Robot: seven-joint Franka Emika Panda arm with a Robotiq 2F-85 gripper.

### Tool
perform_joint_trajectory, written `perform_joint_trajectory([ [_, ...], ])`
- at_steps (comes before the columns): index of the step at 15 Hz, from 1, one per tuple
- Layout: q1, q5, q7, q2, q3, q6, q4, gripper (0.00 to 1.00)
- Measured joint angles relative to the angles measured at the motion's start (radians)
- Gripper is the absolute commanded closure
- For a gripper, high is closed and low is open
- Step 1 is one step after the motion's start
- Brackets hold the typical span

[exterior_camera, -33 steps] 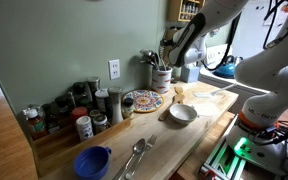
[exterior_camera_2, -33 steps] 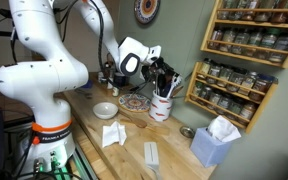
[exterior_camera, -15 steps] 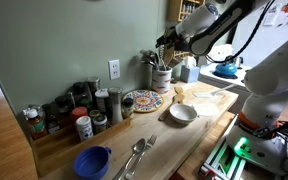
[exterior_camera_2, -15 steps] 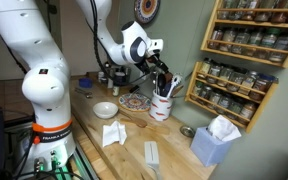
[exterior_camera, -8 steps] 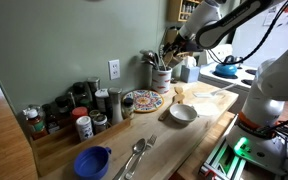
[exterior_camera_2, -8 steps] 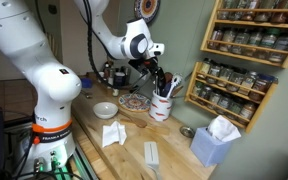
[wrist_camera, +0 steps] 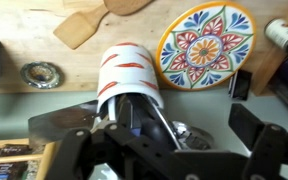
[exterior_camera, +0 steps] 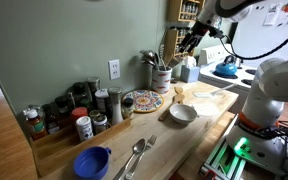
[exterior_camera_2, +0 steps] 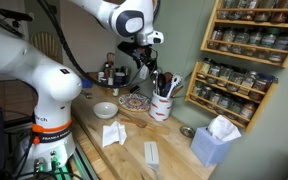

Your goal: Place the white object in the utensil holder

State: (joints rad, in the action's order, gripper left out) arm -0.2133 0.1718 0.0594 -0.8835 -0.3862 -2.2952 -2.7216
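Note:
The utensil holder [exterior_camera: 161,77] is a pale crock with orange stripes and stands against the wall beside the patterned plate [exterior_camera: 142,100]. It also shows in an exterior view [exterior_camera_2: 162,106] and from above in the wrist view [wrist_camera: 129,72]. Dark and metal handles stick up from it. The white object [exterior_camera_2: 173,85] is a slim white utensil that leans out of the holder's rim. My gripper [exterior_camera: 189,42] hangs well above the holder, open and empty; it also shows in an exterior view [exterior_camera_2: 144,68] and in the wrist view [wrist_camera: 169,140].
A white bowl [exterior_camera: 182,113] and a wooden spatula [wrist_camera: 79,28] lie near the plate. Spice jars [exterior_camera: 74,110], a blue bowl [exterior_camera: 92,160] and metal spoons [exterior_camera: 136,155] sit along the counter. A tissue box [exterior_camera_2: 216,140] and a wall spice rack [exterior_camera_2: 244,60] are beyond the holder.
The arm has moved sideways from just beside the holder's handles. The white utensil stays in the holder.

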Motion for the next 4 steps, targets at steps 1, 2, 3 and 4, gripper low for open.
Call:
perform_joint_trajectory([
  [1, 0.008, -0.046, 0.054, -0.026, 0.028, 0.072, 0.006, 0.00],
  [2, 0.010, -0.087, 0.102, -0.045, 0.052, 0.135, 0.013, 0.00],
  [3, 0.008, -0.122, 0.146, -0.061, 0.074, 0.182, 0.019, 0.00],
  [4, 0.006, -0.144, 0.173, -0.069, 0.088, 0.208, 0.022, 0.00],
])
